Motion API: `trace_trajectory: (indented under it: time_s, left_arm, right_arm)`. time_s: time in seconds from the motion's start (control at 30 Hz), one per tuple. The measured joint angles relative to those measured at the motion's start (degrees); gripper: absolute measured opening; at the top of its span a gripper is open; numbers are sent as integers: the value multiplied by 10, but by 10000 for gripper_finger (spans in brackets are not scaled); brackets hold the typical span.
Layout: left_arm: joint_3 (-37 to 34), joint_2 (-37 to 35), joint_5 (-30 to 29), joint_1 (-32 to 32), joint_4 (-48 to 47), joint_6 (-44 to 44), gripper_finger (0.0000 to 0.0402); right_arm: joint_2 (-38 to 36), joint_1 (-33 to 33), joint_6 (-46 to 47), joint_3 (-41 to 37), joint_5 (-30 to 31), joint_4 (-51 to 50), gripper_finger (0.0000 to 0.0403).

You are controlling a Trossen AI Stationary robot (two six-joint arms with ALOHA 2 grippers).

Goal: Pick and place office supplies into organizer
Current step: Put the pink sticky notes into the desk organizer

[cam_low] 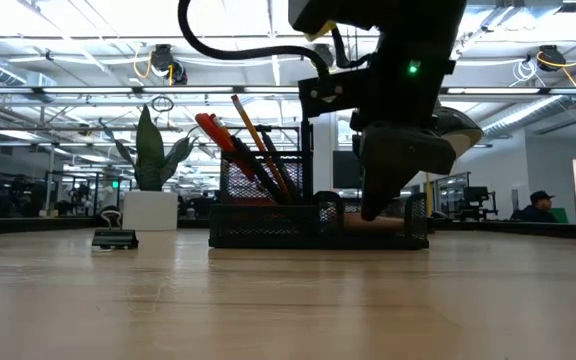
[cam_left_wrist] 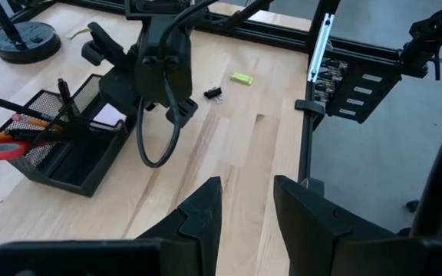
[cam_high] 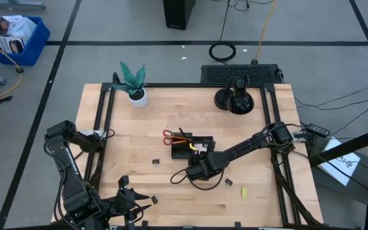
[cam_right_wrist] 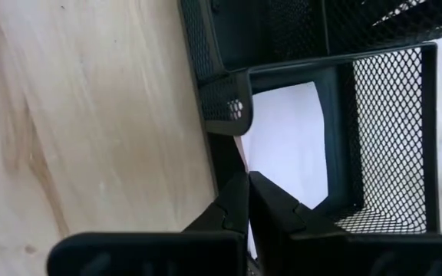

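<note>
High view: organizer [cam_high: 193, 148] mid-table, scissors [cam_high: 168, 137], pencils [cam_high: 183, 135] and pad [cam_high: 200, 147] held in it
Right gripper [cam_high: 200, 155] is closed on the pad; left gripper [cam_high: 147, 199] part-open, empty; clips [cam_high: 155, 162] and yellow piece [cam_high: 244, 191] lie loose

My right end effector [cam_low: 373, 212] is hanging at the black wire-mesh organizer [cam_low: 318, 222] on the pale wooden bench [cam_low: 288, 300], where red-handled scissors [cam_low: 218, 135] and orange pencils [cam_low: 253, 135] are leaning.
</note>
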Motion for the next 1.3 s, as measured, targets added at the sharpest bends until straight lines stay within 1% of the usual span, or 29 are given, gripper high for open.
trace_trajectory:
  time_s: [0.2, 0.4, 0.53, 0.8, 1.07, 1.3]
  left_arm:
    - [0, 0, 0, 0, 1, 0, 124]
    - [0, 0, 0, 0, 0, 1, 124]
    - [0, 0, 0, 0, 1, 8, 124]
    - [0, 0, 1, 0, 1, 10, 124]
    - [0, 0, 1, 0, 1, 9, 124]
    - [0, 0, 1, 0, 1, 9, 124]
  right_arm:
    - [0, -4, 0, -1, -14, 4, 0]
    - [0, -5, 6, -30, -30, 34, 0]
    - [0, -3, 6, -33, -13, 40, 0]
    - [0, -4, -16, -33, -14, 61, 0]
    - [0, -8, -20, -33, -16, 62, 0]
    - [0, -8, -29, -33, -20, 64, 15]
